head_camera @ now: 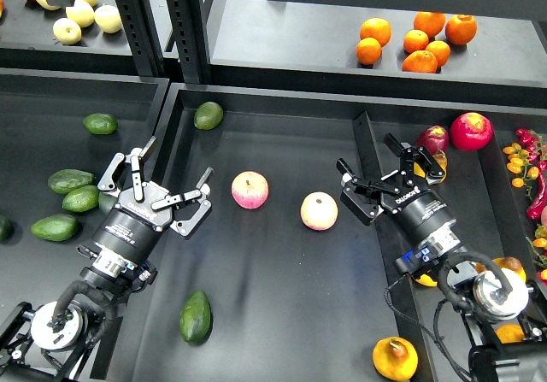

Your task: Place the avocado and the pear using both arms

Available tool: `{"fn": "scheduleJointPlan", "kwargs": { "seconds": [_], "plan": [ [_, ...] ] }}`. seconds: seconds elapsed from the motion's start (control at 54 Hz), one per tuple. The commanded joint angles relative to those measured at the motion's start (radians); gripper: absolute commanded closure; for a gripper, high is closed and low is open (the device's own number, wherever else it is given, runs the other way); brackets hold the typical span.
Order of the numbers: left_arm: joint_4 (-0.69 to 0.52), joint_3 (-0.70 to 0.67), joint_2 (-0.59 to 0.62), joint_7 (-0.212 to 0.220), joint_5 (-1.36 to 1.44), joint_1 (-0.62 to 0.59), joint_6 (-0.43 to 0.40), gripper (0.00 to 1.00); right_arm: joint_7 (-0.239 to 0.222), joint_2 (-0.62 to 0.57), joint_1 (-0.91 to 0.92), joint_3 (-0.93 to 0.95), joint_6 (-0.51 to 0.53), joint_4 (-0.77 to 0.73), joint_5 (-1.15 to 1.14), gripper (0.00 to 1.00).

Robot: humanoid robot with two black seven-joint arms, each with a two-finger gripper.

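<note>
Dark tray (282, 314) w/ shelf (291, 40) behind

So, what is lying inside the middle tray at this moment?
Inside the middle tray lie two pink-yellow apples, the dark avocado, the pear and a rounder green avocado. The left gripper hides a small part of the floor.

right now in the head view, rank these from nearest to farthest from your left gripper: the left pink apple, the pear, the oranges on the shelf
From the left gripper:
1. Left pink apple, just to its right in the middle bin.
2. Pear, bottom right near the divider.
3. Oranges, on the upper right shelf.
</note>
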Motion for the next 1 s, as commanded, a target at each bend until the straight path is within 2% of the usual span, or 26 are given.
{"fn": "scheduleJointPlan", "kwargs": {
  "seconds": [0.0, 0.814, 0.981],
  "plan": [
    [0.004, 0.0, 0.0, 0.0, 0.0, 0.0, 0.0, 0.0, 0.0, 0.0, 0.0, 0.003, 0.003, 0.0, 0.0, 0.0],
    [-0.006, 0.017, 0.0, 0.018, -0.012, 0.012, 0.0, 0.0, -0.002, 0.0, -0.06, 0.006, 0.007, 0.008, 0.002, 0.0],
    [0.004, 0.037, 0.0, 0.02, -0.011, -0.017, 0.0, 0.0, -0.002, 0.0, -0.06, 0.001, 0.007, 0.008, 0.002, 0.0]
  ]
}}
